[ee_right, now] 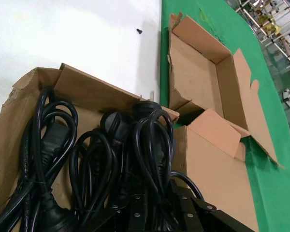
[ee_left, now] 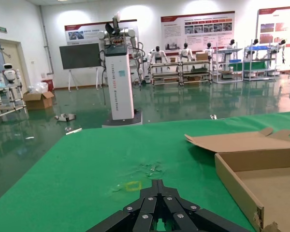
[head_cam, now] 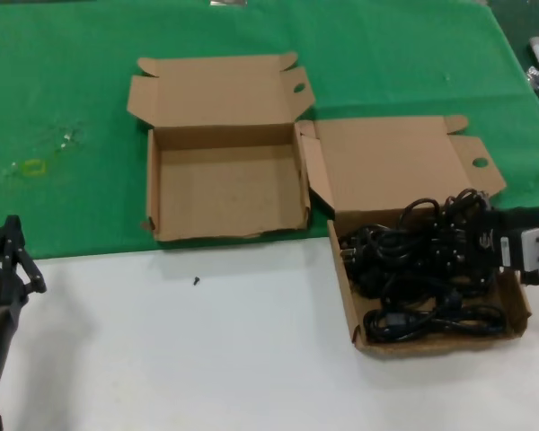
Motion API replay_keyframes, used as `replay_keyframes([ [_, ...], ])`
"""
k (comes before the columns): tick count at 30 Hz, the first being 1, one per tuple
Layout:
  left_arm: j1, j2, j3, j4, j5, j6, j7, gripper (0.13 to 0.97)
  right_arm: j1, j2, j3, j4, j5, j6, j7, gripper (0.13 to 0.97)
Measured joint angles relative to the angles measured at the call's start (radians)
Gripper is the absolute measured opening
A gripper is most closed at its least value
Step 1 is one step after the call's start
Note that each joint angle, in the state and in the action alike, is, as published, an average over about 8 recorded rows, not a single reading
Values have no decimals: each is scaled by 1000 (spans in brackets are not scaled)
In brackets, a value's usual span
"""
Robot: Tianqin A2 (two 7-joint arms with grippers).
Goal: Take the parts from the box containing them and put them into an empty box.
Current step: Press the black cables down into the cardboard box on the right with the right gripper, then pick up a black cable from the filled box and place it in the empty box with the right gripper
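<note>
Right at the right pincer (head_cam: 490, 241): full box (head_cam: 431, 334), heaped w/ black power cords (head_cam: 422, 260), lid folded back on the far side. Pincer sits at the box's outer edge, sunk into the cord pile; right wrist view shows loops draped over and between the fingers (ee_right: 135, 212). Looks clamped on a bundle, but finger gap buried under cable, so can't tell for sure whether closed or merely pushed in.

Across from that pincer, past the full box's inner wall: empty box (head_cam: 229, 189), lid open, nothing inside, on the green cloth (head_cam: 63, 108). The two boxes nearly touch at the corner flaps. Small dark speck (head_cam: 196, 281) on the white surface (head_cam: 189, 359), well off from both.

Left pincer (head_cam: 9, 260) parked raised above the surface's near left edge, fingers drawn together, holding nothing; empty box off to its inner side per left wrist view (ee_left: 261, 179).

Step in hand, prob.: pick phase, first grab of cords. No cords in the empty box yet, so task barely begun.

Next move needs: firm grip confirmed, straight lift high enough to clear box wall and trailing loops, then carry across to empty box. Cords tangled, so risk of dragging extra bundles or shifting the box.
</note>
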Motion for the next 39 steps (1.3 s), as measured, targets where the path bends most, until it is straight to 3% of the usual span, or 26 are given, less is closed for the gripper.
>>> replay_keyframes([
  [11,0,0,0,0,0,0,0,143,-19,44,22,44,10,-3,54,218],
  [22,0,0,0,0,0,0,0,143,2,77,52,85,21,5,141,217],
  [39,0,0,0,0,0,0,0,143,130,-60,-10,93,-33,58,196,217],
])
